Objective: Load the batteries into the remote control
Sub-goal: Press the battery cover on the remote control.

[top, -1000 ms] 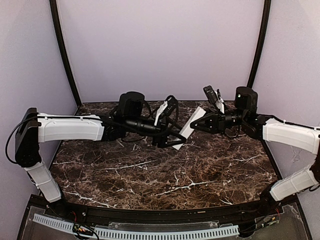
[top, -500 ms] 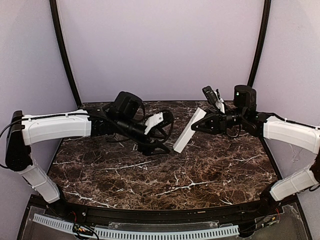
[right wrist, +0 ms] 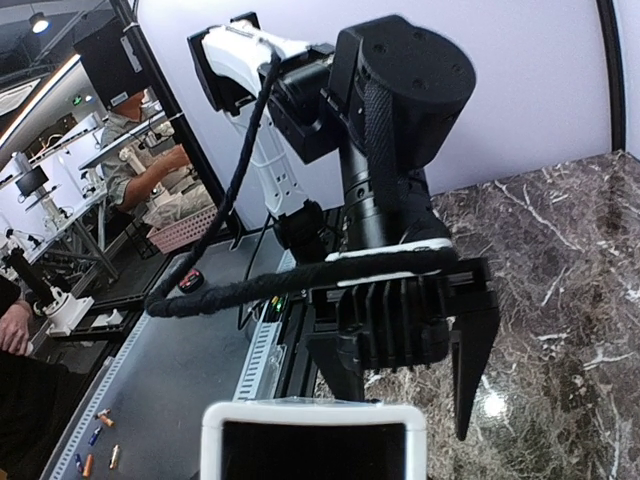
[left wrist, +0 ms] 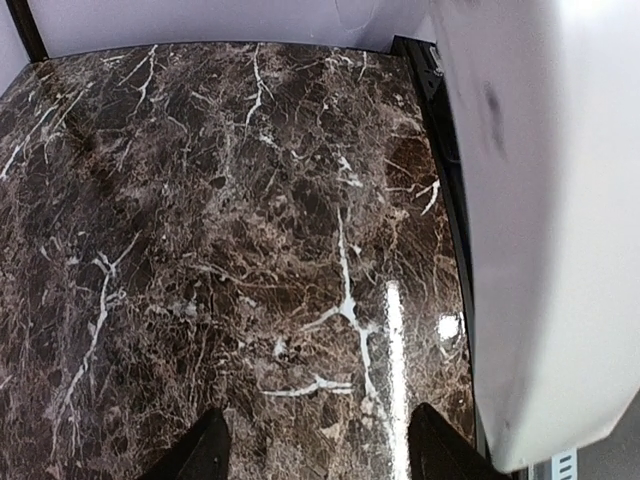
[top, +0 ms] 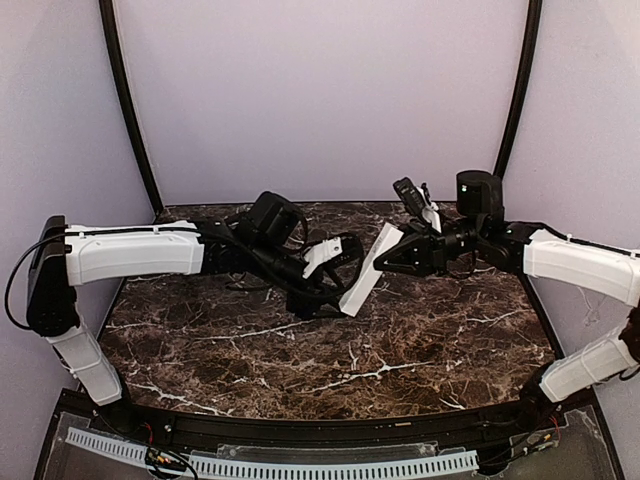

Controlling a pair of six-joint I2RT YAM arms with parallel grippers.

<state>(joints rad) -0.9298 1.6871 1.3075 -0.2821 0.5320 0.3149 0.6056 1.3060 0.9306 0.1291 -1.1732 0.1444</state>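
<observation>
The slim white rectangular remote control [top: 366,272] hangs tilted above the dark marble tabletop [top: 300,370]. The right fingers [top: 405,270] clamp its upper end (probably presenting it for loading), and the left fingers [left wrist: 205,455] hover parted and empty beside its lower end.

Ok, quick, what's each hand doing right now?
Left hand: open, holding nothing.
Right hand: closed, holding the remote control.
</observation>
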